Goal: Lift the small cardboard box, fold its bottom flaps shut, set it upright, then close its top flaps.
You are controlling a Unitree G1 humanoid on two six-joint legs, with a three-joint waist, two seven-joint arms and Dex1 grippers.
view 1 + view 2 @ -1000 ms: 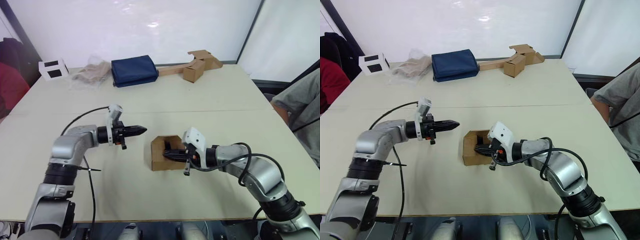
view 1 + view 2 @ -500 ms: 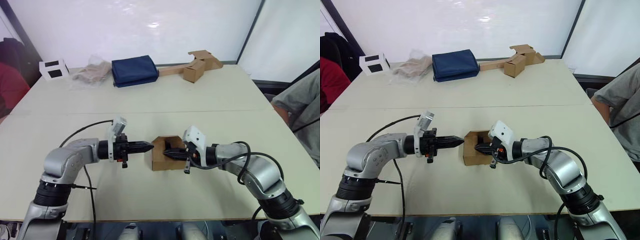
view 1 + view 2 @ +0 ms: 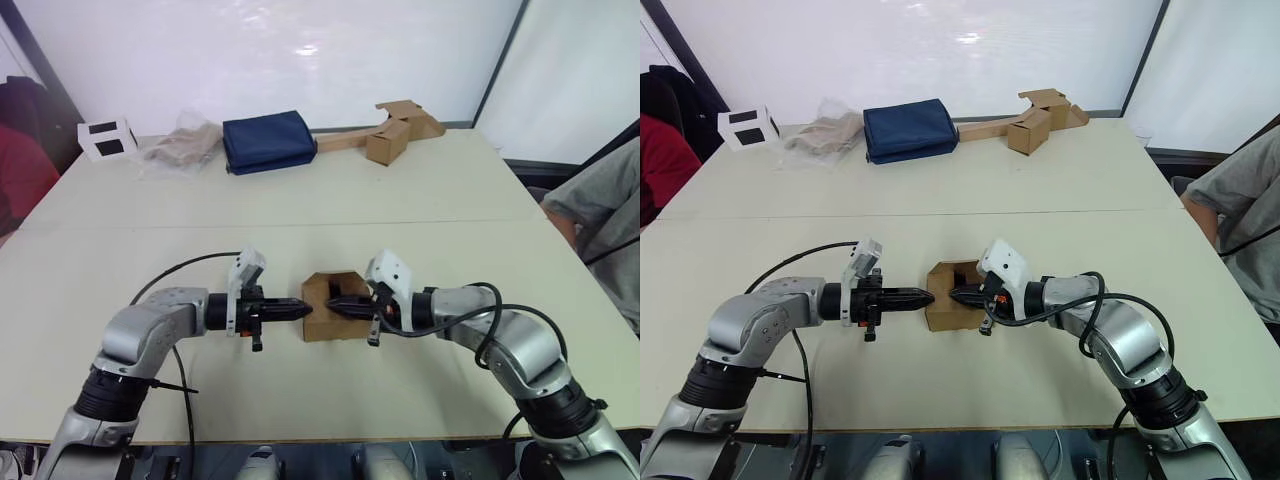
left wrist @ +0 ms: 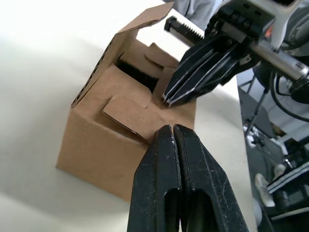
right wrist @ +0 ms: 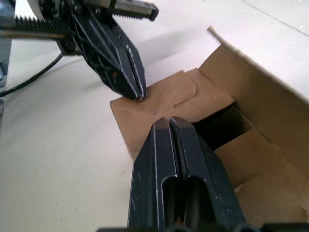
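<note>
Folding the top flaps shut
Small cardboard box (image 3: pixel 334 318) upright mid-table toward the near edge; left gripper (image 3: pixel 303 309) and right gripper (image 3: pixel 331 301), both clenched empty, press its top flaps (image 4: pixel 137 108); next, push the raised flap down

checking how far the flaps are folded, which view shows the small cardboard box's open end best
The right wrist view: the small cardboard box shows two flaps folded in, the dark opening beside them, one flap standing open. The left wrist view shows the same end from the left tool side. The eye views show it smaller, between both tools.

Inside of the small cardboard box (image 3: pixel 335 310) partly behind the right tool (image 3: pixel 330 302); seated person (image 3: pixel 603 215) cut off at the edge.
</note>
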